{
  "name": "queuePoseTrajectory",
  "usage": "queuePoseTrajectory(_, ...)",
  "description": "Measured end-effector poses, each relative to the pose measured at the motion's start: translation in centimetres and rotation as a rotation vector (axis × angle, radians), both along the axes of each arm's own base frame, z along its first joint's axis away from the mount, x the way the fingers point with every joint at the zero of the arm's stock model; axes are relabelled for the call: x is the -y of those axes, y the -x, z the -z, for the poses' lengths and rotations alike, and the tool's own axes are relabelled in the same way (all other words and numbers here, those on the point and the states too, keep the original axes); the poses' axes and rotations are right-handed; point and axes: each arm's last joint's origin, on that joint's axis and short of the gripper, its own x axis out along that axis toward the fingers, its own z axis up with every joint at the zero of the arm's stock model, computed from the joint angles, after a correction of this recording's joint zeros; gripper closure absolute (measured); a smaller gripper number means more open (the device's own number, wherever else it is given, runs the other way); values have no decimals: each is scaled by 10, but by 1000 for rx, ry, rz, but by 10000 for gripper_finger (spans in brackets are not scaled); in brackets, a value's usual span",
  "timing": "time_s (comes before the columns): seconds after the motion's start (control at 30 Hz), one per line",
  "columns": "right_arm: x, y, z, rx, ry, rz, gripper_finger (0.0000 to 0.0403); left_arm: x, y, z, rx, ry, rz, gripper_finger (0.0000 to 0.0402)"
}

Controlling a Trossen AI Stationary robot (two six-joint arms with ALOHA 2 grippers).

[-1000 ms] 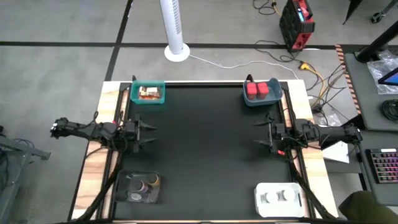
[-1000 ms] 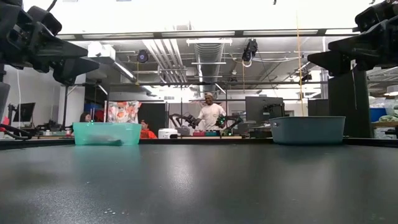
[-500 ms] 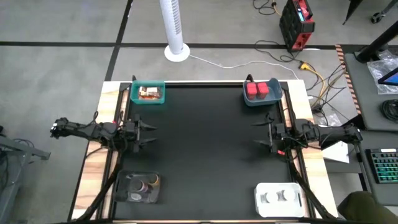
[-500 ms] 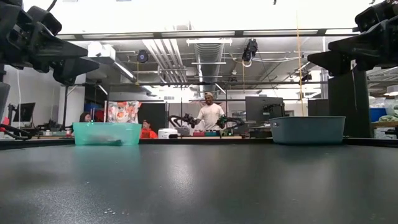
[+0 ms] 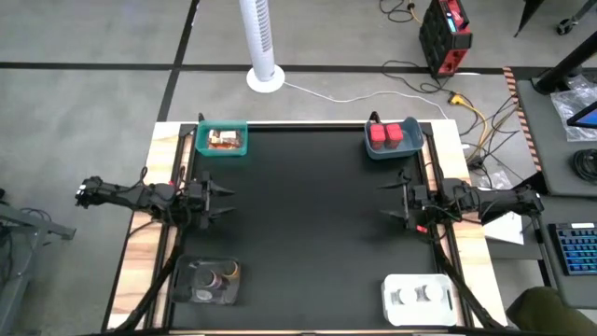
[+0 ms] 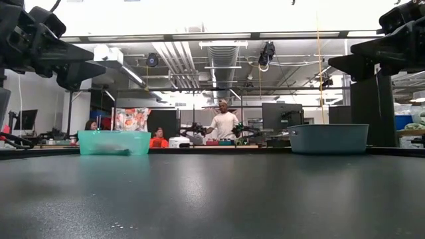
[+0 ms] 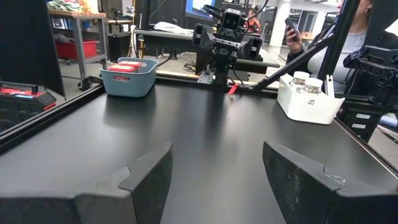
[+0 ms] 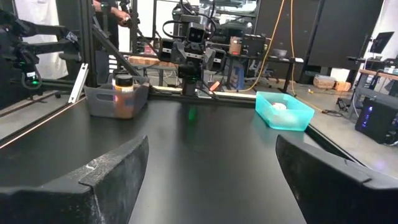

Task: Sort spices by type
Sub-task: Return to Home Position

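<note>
The left gripper (image 5: 224, 202) hangs over the left edge of the black table (image 5: 308, 233) with its fingers apart and nothing between them. The right gripper (image 5: 384, 200) faces it from the right edge, spread the same way and holding nothing. Well apart from both, one lot sits in each corner: orange and brown spice packets (image 5: 222, 140) in the teal bin (image 5: 199, 140) at far left, red spice boxes (image 5: 389, 134) in the blue-grey bin (image 5: 389, 154) at far right, small spice jars (image 5: 215, 277) in the clear tray (image 5: 182, 271) at near left, and white-capped bottles (image 5: 403, 296) in the white tray (image 5: 418, 315) at near right.
</note>
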Motion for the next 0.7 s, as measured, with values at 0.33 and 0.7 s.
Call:
queuePoseTrajectory(0.33,0,0,0,0,0,0,65,0,0,0,0,0,0,168)
queuePoseTrajectory(0.7,0,0,0,0,0,0,76,0,0,0,1,0,0,168)
